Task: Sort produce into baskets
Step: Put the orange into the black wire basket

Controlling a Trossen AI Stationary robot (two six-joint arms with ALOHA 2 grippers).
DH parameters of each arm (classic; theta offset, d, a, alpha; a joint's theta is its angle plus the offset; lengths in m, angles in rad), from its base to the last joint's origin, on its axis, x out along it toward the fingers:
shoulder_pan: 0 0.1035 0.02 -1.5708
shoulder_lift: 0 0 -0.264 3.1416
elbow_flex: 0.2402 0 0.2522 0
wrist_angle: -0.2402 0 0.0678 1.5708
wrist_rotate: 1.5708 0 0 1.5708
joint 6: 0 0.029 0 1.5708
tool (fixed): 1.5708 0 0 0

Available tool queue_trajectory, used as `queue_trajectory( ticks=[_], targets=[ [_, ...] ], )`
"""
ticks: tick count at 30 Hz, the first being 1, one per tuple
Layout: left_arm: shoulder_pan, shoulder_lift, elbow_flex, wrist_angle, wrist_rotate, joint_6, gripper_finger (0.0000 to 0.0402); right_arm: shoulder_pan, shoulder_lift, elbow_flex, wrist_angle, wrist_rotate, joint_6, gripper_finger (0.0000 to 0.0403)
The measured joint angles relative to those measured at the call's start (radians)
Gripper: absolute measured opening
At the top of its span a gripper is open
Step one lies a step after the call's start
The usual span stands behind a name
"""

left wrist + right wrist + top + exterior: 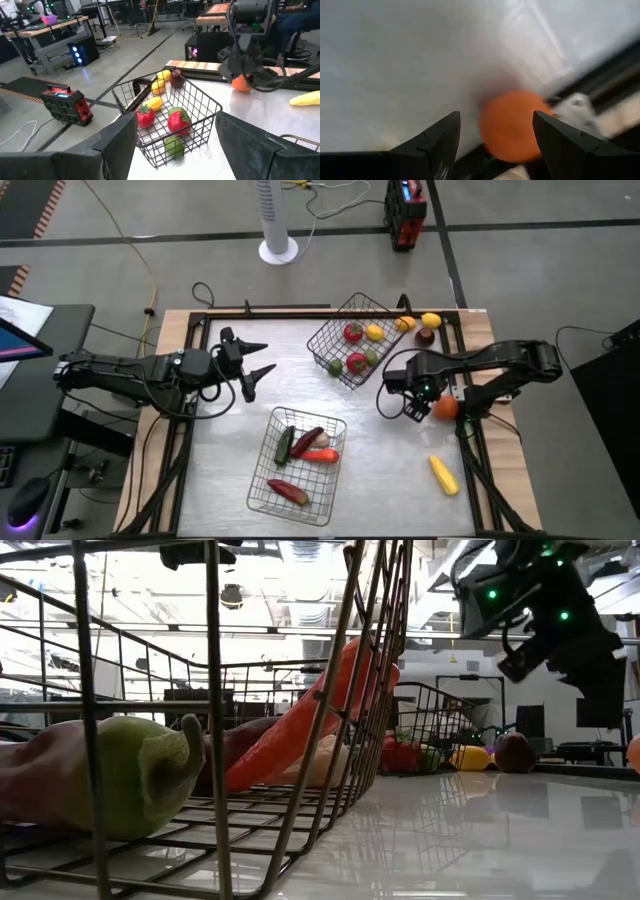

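While our right gripper (495, 145) hangs wide open and empty above the round orange fruit (512, 125), we should centre before closing; our left gripper (255, 360), open and empty, waits.

The right gripper (495, 132) has black fingers; the round fruit (512, 125) just ahead of it is plain orange. The desk (220, 460) is pale grey-white. The nearby basket (345, 340) is black wire, holding red, yellow and green pieces.

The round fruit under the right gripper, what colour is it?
Orange; the right wrist view shows it best.
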Motion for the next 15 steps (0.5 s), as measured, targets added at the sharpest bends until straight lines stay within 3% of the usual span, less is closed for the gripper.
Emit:
queue_trajectory(
  ticks=[4,8,15],
  targets=[
    [0.000,0.000,0.000,0.001,0.000,0.015,0.0256,0.036,0.000,-0.031,0.112,-0.111,0.019,0.0277],
    [0.000,0.000,0.000,0.002,0.000,0.014,0.0256,0.090,0.000,-0.031,0.124,-0.129,0.033,0.0277],
    [0.000,0.000,0.000,0.002,0.002,0.000,0.0256,0.148,0.000,-0.039,0.181,-0.118,-0.092,0.0277]
  ],
)
